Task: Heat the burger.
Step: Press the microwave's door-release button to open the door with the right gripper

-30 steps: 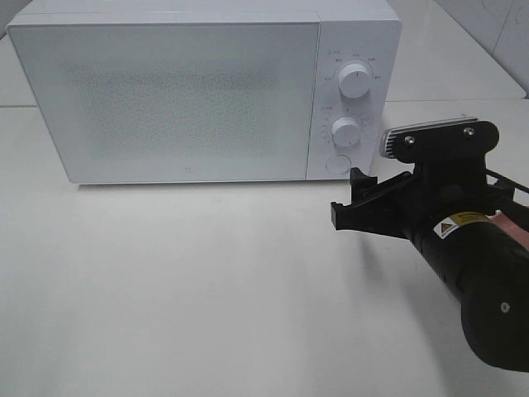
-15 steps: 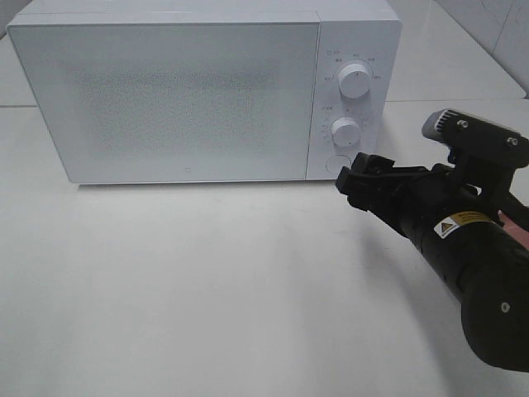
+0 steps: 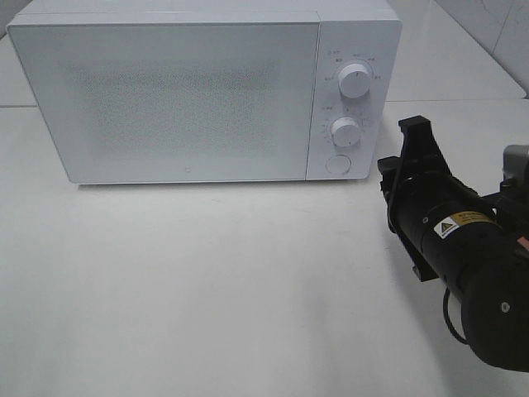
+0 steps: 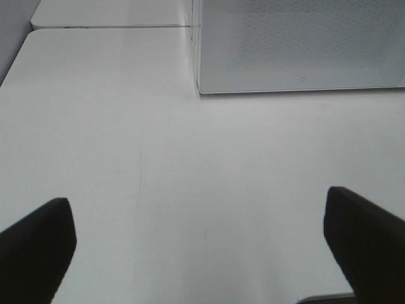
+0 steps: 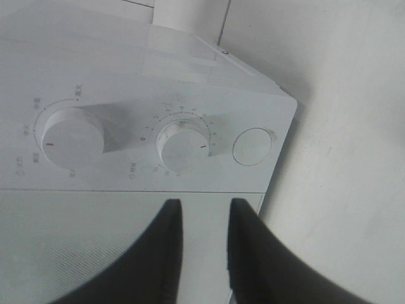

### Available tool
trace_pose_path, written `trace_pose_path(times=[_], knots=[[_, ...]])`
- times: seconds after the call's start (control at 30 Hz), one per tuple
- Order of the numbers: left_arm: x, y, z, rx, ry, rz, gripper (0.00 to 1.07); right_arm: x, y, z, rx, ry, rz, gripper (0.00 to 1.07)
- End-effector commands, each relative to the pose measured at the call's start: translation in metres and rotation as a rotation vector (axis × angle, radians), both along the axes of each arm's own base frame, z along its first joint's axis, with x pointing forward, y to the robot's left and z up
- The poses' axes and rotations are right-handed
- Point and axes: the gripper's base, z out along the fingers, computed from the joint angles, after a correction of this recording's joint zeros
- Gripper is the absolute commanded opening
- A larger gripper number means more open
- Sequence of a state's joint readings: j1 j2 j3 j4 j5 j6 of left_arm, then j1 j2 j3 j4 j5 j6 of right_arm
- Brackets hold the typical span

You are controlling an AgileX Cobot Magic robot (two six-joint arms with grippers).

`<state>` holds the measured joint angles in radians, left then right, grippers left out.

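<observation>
The burger is out of view. The white microwave (image 3: 190, 99) stands at the back of the table with its door closed; it also shows in the left wrist view (image 4: 297, 44) and the right wrist view (image 5: 126, 63). My right gripper (image 3: 411, 136) is just right of the microwave's control panel, rolled on its side. In its wrist view (image 5: 202, 206) its two fingers are close together with a narrow gap, holding nothing and pointing at the panel. My left gripper (image 4: 202, 253) is open and empty over bare table, left of the microwave.
The panel has an upper knob (image 3: 355, 81), a lower timer knob (image 3: 345, 131) and a round button (image 3: 336, 165). All three show in the right wrist view: the knob (image 5: 69, 139), the timer knob (image 5: 180, 144) and the button (image 5: 253, 147). White table (image 3: 207, 289) lies in front.
My right gripper has rolled about its axis and drawn back to the right, away from the round button. Its wrist camera swung from above the arm to the right side.
</observation>
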<state>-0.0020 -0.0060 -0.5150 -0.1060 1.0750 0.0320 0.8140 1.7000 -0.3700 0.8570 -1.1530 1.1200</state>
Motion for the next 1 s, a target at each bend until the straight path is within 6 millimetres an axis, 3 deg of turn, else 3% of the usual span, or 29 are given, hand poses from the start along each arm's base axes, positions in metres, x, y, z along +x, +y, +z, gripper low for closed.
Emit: trace_pose_path(times=[0.03,0.1,0.57,1.0], knots=[[-0.002,-0.001,0.001,-0.009,-0.026,-0.008,1.0,0.0,0.003,0.0,0.1,0.015,-0.018,0.1],[-0.002,-0.001,0.001,-0.009,-0.026,-0.008,1.0,0.0,0.003,-0.002,0.142,0.045,-0.026,0.0],[-0.002,-0.001,0.001,-0.009,-0.026,-0.008,1.0,0.001,0.006,-0.017,0.141,0.108,-0.04,0.0],[-0.002,-0.001,0.001,-0.009,-0.026,-0.008,1.0,0.04,0.014,-0.032,0.13,0.15,-0.012,0.0]])
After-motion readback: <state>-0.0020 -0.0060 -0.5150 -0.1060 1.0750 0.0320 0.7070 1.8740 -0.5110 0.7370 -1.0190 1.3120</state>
